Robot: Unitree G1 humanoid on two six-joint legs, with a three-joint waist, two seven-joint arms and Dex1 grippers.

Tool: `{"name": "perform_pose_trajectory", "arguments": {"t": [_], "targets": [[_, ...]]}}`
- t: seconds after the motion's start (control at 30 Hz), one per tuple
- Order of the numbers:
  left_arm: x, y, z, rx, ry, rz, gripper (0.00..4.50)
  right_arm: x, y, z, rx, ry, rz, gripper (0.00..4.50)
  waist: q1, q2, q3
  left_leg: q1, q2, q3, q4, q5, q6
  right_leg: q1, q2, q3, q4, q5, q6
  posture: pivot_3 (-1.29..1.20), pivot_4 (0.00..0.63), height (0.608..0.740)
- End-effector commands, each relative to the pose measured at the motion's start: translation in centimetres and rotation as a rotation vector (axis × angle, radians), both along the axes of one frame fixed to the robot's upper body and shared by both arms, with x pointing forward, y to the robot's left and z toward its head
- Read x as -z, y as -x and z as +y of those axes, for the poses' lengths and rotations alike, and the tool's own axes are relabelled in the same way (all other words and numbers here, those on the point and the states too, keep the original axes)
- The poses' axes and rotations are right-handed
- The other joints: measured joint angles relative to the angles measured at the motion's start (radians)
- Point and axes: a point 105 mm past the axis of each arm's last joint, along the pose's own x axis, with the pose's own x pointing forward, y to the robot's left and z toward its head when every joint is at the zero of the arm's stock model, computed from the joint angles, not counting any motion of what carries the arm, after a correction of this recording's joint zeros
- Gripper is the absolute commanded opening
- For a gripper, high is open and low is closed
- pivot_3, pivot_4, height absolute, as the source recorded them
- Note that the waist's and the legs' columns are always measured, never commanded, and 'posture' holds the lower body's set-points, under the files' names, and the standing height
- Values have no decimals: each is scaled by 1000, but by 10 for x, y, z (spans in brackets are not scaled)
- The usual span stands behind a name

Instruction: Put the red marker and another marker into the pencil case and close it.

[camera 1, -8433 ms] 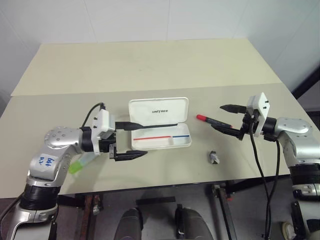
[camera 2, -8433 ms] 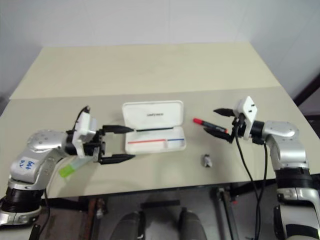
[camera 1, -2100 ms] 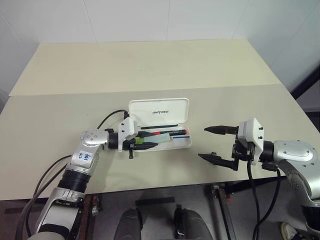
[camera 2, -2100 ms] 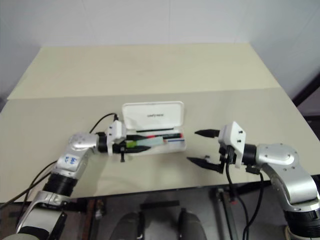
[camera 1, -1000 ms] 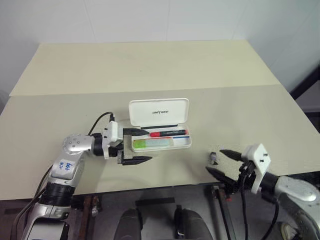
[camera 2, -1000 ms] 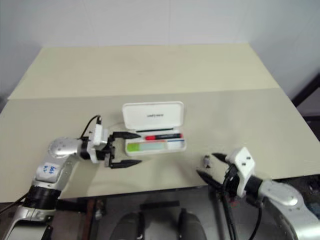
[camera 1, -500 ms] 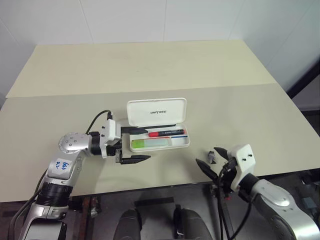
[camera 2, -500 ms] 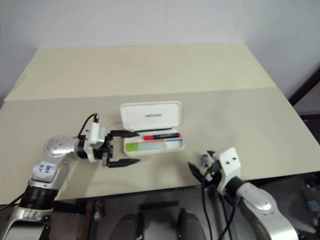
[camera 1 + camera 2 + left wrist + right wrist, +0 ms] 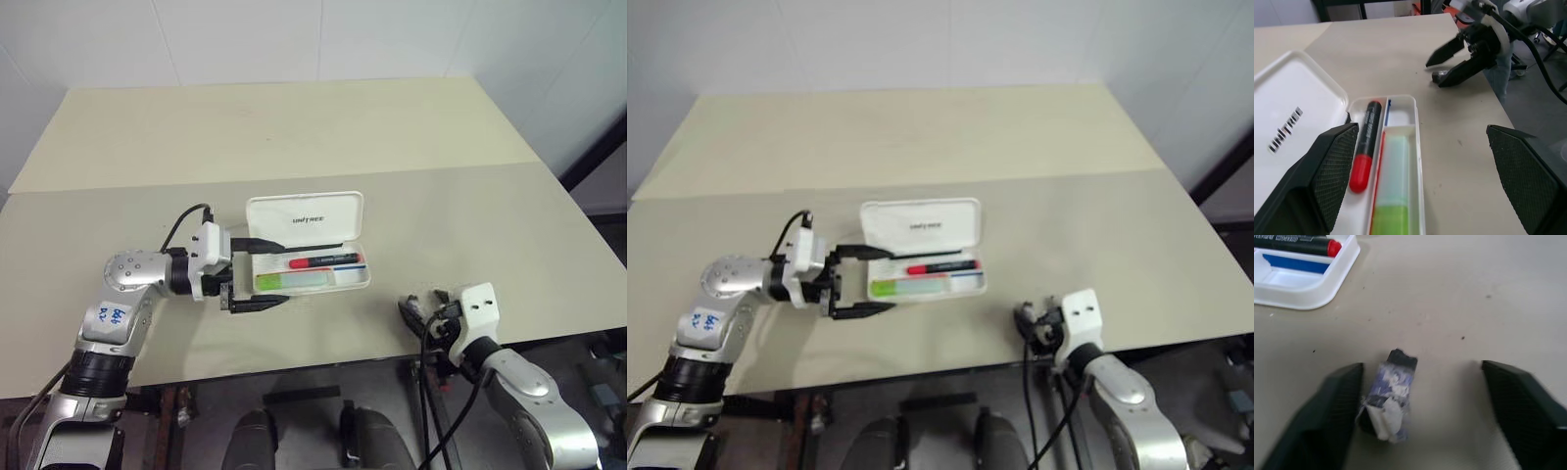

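The white pencil case (image 9: 304, 217) lies open mid-table, its lid raised at the back. The red marker (image 9: 323, 261) rests in the back slot, and the pale green marker (image 9: 294, 281) lies in the front slot beside it. My left gripper (image 9: 274, 270) stands open at the case's left end, one finger by the lid's lower edge and one in front of the tray, touching neither marker. My right gripper (image 9: 1420, 369) is low on the table near the front right edge, open around a small grey lump (image 9: 1388, 399); one finger (image 9: 1337, 396) touches the lump and the other stands apart.
A seam (image 9: 470, 168) crosses the beige table behind the case. The front edge (image 9: 323, 367) runs close to my right gripper. The lump (image 9: 1437, 76) lies well to the right of the case.
My right gripper has come down and in toward the table's front edge, and its fingers have narrowed around the grey lump. The left gripper stays open by the case.
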Motion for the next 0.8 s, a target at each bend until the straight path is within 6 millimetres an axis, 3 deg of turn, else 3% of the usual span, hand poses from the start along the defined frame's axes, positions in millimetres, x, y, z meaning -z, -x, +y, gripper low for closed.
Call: {"name": "perform_pose_trajectory", "arguments": {"t": [0.03, 0.23, 0.33, 0.57, 0.7, 0.8], "targets": [[-16, 3, 2, 1, 18, -57, 4500, 0, 3, 5, -15, -25, 13, 2481, 0, 0, 0, 0, 0, 0, 0, 0, 0, 0, 0, 0, 0, 0, 0, 0, 150, 740], [-17, 2, 3, -6, 18, -65, 4500, -1, 2, 9, -50, -3, 11, 414, -1, 0, 0, 0, 0, 0, 0, 0, 0, 0, 0, 0, 0, 0, 0, 0, 150, 740], [-17, 2, 3, -9, 20, -69, 4500, -5, -1, 10, -55, 8, -8, 385, -2, 0, 0, 0, 0, 0, 0, 0, 0, 0, 0, 0, 0, 0, 0, 0, 150, 740], [-14, 4, 8, -32, 21, -66, 4500, -29, -13, 26, -279, 72, -146, 385, -2, 0, 0, 0, 0, 0, 0, 0, 0, 0, 0, 0, 0, 0, 0, 0, 150, 740], [-4, 7, 24, -86, 8, -26, 4500, -55, -30, 36, -589, 156, -242, 385, -7, 1, 1, 0, 0, 2, 1, -1, 1, -1, 0, 1, -1, 0, 2, 0, 150, 740], [-1, 7, 28, -112, 5, -20, 4500, -61, -42, 40, -714, 197, -260, 385, -6, 1, 1, 0, 1, 2, 0, -1, 1, -1, 1, 1, -1, 0, 2, 0, 150, 740]]}}
